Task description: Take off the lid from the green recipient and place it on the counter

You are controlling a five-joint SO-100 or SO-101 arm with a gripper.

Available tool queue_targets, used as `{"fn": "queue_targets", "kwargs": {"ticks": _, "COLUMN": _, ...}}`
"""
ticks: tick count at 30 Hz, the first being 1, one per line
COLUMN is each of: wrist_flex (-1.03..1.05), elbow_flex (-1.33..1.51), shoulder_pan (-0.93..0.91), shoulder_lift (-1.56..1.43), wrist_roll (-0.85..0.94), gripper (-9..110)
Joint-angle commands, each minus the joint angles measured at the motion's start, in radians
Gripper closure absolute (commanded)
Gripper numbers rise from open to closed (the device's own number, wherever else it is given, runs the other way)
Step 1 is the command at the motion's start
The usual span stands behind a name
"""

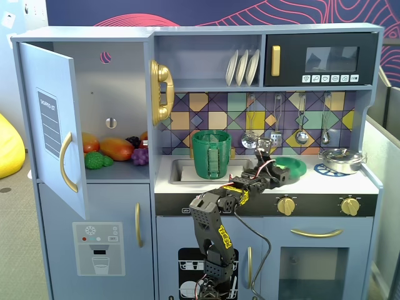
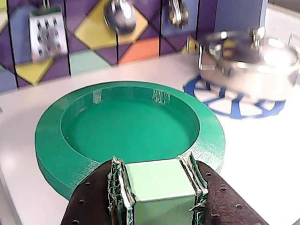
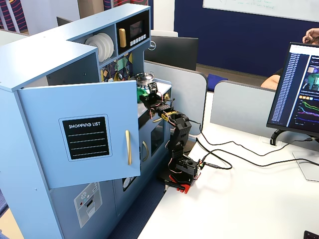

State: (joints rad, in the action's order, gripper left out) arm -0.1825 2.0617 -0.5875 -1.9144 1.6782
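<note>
The green lid (image 2: 51, 140) lies flat on the pale counter (image 2: 262, 154) with its hollow side up; no knob shows. In a fixed view the lid (image 1: 292, 165) is to the right of the open green recipient (image 1: 211, 154), which stands at the sink. My gripper (image 2: 158, 174) is low over the lid's near rim, its jaws shut on a pale green square block (image 2: 159, 185). I cannot tell if the block is part of the lid. In the same fixed view the gripper (image 1: 279, 175) touches the lid's left side.
A shiny steel pan (image 2: 253, 61) sits on blue burner rings just right of the lid. Utensils hang on the tiled back wall (image 1: 275, 112). The sink (image 1: 181, 170) is left of the arm. The fridge door (image 1: 53, 125) stands open.
</note>
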Motion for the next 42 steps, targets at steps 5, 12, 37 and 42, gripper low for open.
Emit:
{"fn": "queue_targets", "kwargs": {"ticks": 5, "wrist_flex": -0.046, "elbow_flex": 0.005, "shoulder_pan": 0.006, "shoulder_lift": -0.018, "wrist_roll": -0.051, "gripper": 82}}
{"fn": "queue_targets", "kwargs": {"ticks": 12, "wrist_flex": 0.08, "elbow_flex": -0.061, "shoulder_pan": 0.008, "shoulder_lift": -0.193, "wrist_roll": -0.063, "gripper": 72}}
{"fn": "queue_targets", "kwargs": {"ticks": 37, "wrist_flex": 1.356, "elbow_flex": 0.762, "shoulder_pan": 0.558, "shoulder_lift": -1.158, "wrist_roll": -0.103, "gripper": 101}}
{"fn": "queue_targets", "kwargs": {"ticks": 42, "wrist_flex": 1.417, "elbow_flex": 0.874, "shoulder_pan": 0.618, "shoulder_lift": -1.22, "wrist_roll": -0.156, "gripper": 101}}
